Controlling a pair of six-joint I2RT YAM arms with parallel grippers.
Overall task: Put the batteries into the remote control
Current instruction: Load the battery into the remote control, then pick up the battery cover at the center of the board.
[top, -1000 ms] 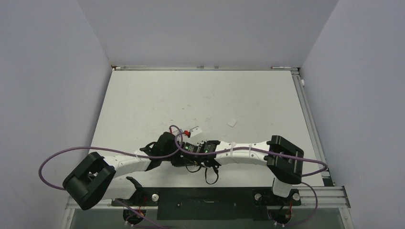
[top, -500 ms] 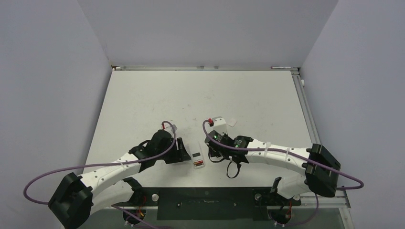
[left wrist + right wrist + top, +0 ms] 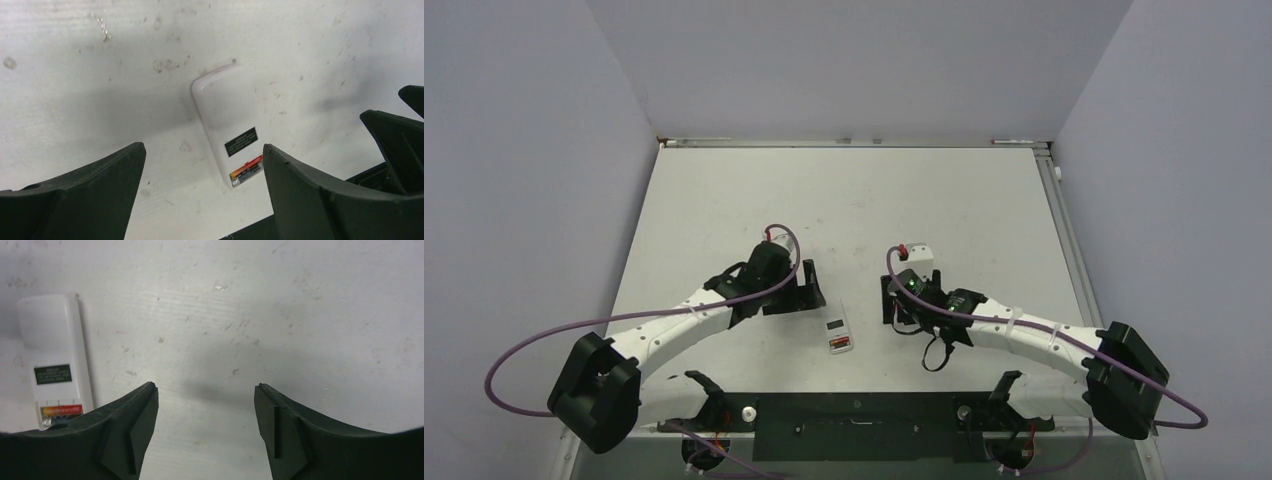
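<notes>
the left gripper [image 3: 202, 150] has its jaws spread wide and holds nothing. the remote control [image 3: 227, 125] lies on the table [image 3: 100, 60] beyond the gap, touching neither finger. the right gripper [image 3: 205, 387] is also wide and empty over bare tabletop, with the remote off to its left. the remote lies plain side up between the two grippers, the batteries [image 3: 246, 167] showing red in the uncovered bay at its near end.
</notes>
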